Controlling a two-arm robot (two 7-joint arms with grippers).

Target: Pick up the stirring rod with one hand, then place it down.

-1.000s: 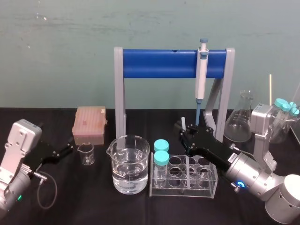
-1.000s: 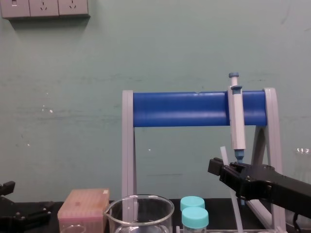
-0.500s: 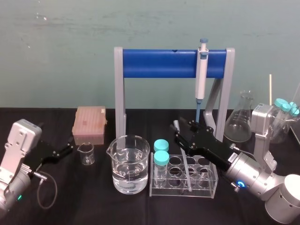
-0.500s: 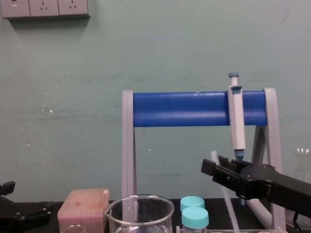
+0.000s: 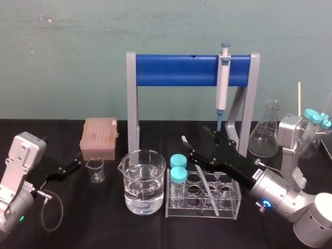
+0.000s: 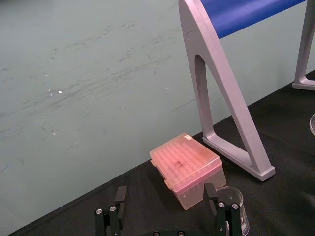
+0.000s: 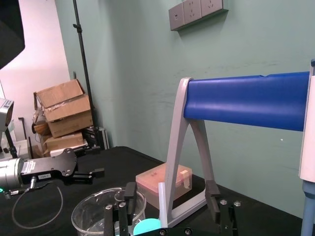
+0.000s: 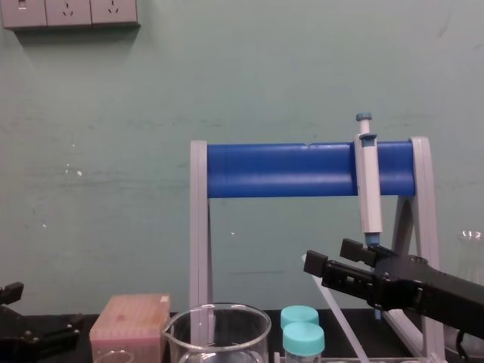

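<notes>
Right claw: fingers wide apart, above the tube rack, gripping nothing.
Stirring rod: leaning in the tube rack, its top end just beside one finger.
Left claw: apart too, low at the tabletop's left side.

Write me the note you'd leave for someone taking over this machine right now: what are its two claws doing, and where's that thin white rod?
Right gripper: open, raised over the clear tube rack.
Left gripper: open, parked low on the robot's left by the small beaker.
Stirring rod: tilted, upper end between the right jaws, lower end in the rack; nothing grips it.
Done: the rod appears let go.
Left: check that it rests steady, then back the right arm away.
</notes>
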